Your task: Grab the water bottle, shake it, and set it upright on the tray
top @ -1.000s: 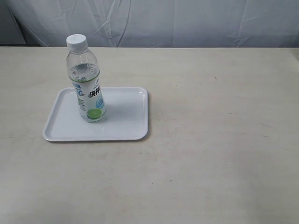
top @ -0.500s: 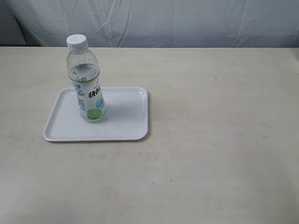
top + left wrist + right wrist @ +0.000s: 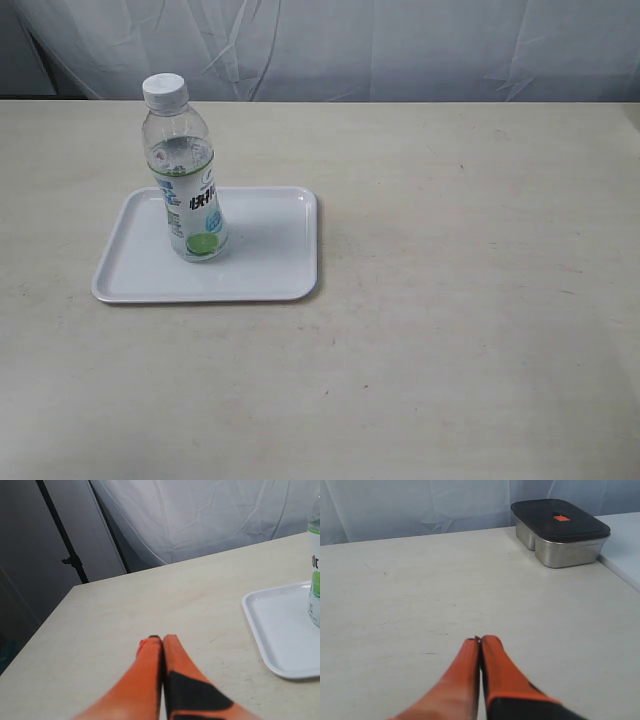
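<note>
**Bottle upright on the tray, both arms clear**

Exterior view: the bottle [image 3: 188, 175] stands upright on the tray [image 3: 270, 262], left of the tray's middle, with its cap on. The tray lies on the left part of the surface [image 3: 460, 310]. No arm shows here.

Left wrist view: the left end effector [image 3: 162, 639] has its orange fingers pressed together and holds nothing. It is over bare surface, well apart from the tray. Only a corner of the tray and a sliver of the bottle are in sight.

Right wrist view: the right end effector [image 3: 480, 640] is likewise together and empty. A metal box [image 3: 559, 530] with a dark lid sits far off. Neither bottle nor tray shows.

The placing step looks finished, though whether the bottle was shaken cannot be told. Any next move should steer away from the bottle so it is not tipped.
</note>
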### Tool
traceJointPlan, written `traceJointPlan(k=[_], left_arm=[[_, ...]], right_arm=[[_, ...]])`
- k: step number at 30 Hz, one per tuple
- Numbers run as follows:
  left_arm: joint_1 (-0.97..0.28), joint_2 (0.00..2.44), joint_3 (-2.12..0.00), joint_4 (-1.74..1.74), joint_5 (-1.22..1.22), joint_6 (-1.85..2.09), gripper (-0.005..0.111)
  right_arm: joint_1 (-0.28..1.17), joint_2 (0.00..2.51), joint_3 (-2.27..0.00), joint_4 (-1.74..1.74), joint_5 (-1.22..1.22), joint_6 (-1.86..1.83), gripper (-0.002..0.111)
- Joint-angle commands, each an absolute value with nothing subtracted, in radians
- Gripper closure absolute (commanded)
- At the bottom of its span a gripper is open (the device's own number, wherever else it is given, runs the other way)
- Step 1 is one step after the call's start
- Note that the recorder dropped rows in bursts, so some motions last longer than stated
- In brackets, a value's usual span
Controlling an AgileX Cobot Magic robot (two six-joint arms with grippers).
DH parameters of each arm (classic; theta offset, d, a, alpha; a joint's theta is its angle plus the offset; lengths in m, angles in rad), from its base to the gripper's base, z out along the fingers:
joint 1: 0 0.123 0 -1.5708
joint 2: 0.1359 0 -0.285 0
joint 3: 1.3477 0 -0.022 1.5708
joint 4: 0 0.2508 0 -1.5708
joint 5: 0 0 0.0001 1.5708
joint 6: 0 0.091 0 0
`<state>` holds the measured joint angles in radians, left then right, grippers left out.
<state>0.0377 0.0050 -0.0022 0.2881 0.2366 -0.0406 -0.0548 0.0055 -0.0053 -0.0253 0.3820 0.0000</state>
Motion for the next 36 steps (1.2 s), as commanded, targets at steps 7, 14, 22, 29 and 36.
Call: traceJointPlan(k=[7,14,22,29,36], left_arm=[[0.038,0.0,0.0,0.289,0.239,-0.045,0.107],[0.038,0.0,0.0,0.289,0.239,-0.045,0.107],[0.038,0.0,0.0,0.289,0.239,-0.045,0.107],[0.038,0.0,0.0,0.289,0.239,-0.045,0.107],[0.038,0.0,0.0,0.289,0.239,-0.045,0.107]], right_arm=[[-0.061,0.0,0.0,-0.039,0.362,0.0,0.105],[-0.061,0.0,0.0,-0.039,0.362,0.0,0.105],[-0.061,0.0,0.0,-0.039,0.362,0.0,0.105],[-0.061,0.0,0.0,-0.039,0.362,0.0,0.105],[-0.061,0.0,0.0,-0.016,0.363,0.0,0.105]])
